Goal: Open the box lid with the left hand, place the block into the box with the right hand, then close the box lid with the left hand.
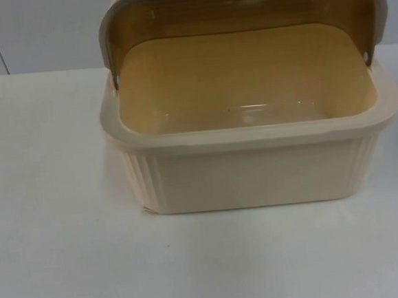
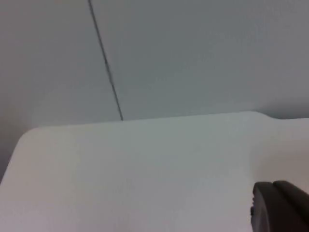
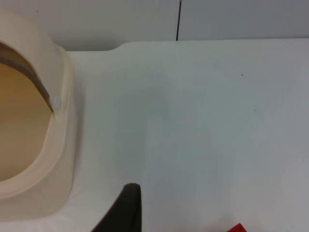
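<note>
On the white table (image 1: 64,270), bare in front, stands a cream plastic box (image 1: 253,176) with ribbed corners, its front wall facing the camera. The box's tan interior (image 1: 242,83) holds nothing visible. Behind it the lid (image 1: 243,7) is swung up and back on its side hinges, its translucent brown panel standing open against the grey partition wall (image 1: 38,30).

The right gripper (image 3: 123,212) hangs over the table just beside the box's right end; one black fingertip shows, and whether its fingers are wide or narrow cannot be told. A small red corner, possibly the block (image 3: 237,228), lies near that fingertip.

The left gripper (image 2: 280,208) waits over bare table near the far edge, its fingers shut.
</note>
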Robot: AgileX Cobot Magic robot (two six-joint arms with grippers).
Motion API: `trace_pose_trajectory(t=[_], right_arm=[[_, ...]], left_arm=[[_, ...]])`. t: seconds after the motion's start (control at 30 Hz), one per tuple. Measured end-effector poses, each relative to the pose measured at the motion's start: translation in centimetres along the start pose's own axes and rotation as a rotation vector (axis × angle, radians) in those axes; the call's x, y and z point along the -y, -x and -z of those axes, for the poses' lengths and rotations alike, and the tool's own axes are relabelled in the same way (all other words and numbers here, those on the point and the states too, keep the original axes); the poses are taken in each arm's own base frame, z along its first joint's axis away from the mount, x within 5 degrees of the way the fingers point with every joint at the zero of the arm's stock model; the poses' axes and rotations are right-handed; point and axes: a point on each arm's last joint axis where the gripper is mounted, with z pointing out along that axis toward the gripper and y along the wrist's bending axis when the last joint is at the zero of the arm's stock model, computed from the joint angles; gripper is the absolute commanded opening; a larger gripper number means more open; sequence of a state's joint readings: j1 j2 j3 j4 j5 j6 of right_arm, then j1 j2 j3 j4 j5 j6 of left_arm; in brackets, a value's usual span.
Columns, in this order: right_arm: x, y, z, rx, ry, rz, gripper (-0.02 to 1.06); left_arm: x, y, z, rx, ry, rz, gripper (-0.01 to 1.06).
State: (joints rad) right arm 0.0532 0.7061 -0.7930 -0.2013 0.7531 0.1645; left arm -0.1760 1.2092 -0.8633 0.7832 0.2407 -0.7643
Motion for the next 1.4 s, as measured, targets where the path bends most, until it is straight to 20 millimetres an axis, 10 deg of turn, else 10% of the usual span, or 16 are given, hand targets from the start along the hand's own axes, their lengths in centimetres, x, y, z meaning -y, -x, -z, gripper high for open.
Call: trace_pose_trajectory(t=[0.2, 0.33, 0.43, 1.4], right_arm=[[0.0, 0.0, 0.0, 0.000, 0.000, -0.005, 1.05], [0.0, 0.0, 0.0, 0.000, 0.000, -0.007, 1.05], [0.0, 0.0, 0.0, 0.000, 0.000, -0.007, 1.05], [0.5, 1.5, -0.2, 0.006, -0.060, 0.053, 1.05]], left_arm=[[1.2, 0.3, 0.3, -0.001, -0.034, -0.025, 0.12], [1.2, 0.2, 0.3, -0.013, -0.026, -0.010, 0.51], [1.1, 0.6, 0.4, -0.016, -0.017, 0.045, 1.05], [0.1, 1.9, 2.8, 0.039, 0.035, 0.031, 1.04]])
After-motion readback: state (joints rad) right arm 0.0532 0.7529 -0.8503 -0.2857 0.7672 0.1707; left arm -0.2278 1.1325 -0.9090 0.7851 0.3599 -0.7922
